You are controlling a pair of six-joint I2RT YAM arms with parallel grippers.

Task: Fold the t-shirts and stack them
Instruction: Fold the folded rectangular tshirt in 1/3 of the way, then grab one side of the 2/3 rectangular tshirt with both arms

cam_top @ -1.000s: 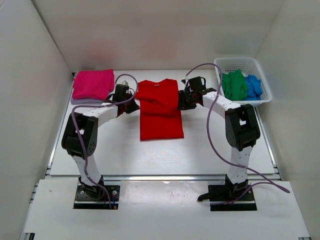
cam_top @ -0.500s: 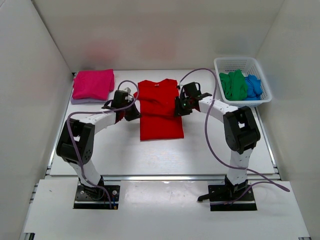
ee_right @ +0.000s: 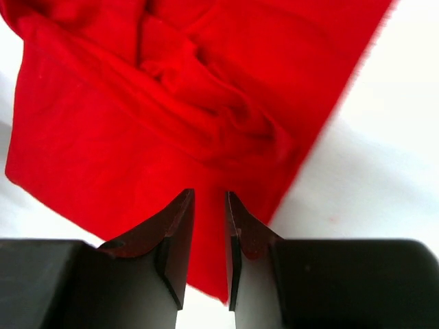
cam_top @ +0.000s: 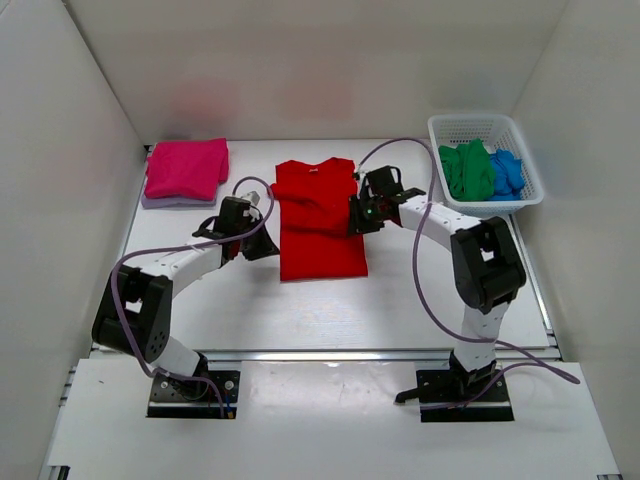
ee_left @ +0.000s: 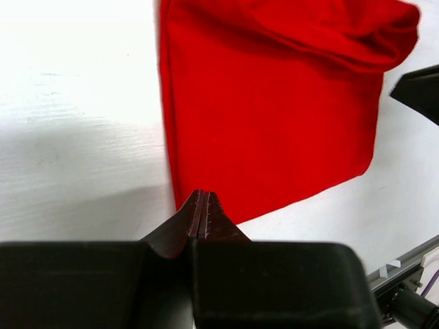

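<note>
Well off to the left of the left gripper (cam_top: 262, 246), and beyond it, the magenta-pink t-shirt (cam_top: 186, 168) lay folded into a soft, thick rectangle. The left gripper's dark, ridged fingers were pressed tight together, at the lower left corner of the bright red t-shirt (cam_top: 318, 215). No cloth was pinched. That red shirt lay between the two grippers on the white table (cam_top: 430, 300), a long smooth panel with its sleeves tucked in. A pale speck at the collar was too small to read.

All three views showed the bunched, creased fold (ee_right: 206, 103) just ahead of the right gripper (cam_top: 356, 218), whose jaws stood a narrow slit apart over the cloth. Beyond it to the right, a white mesh basket (cam_top: 487, 128) held the crumpled green t-shirt (cam_top: 468, 170) and blue t-shirt (cam_top: 506, 172).
</note>
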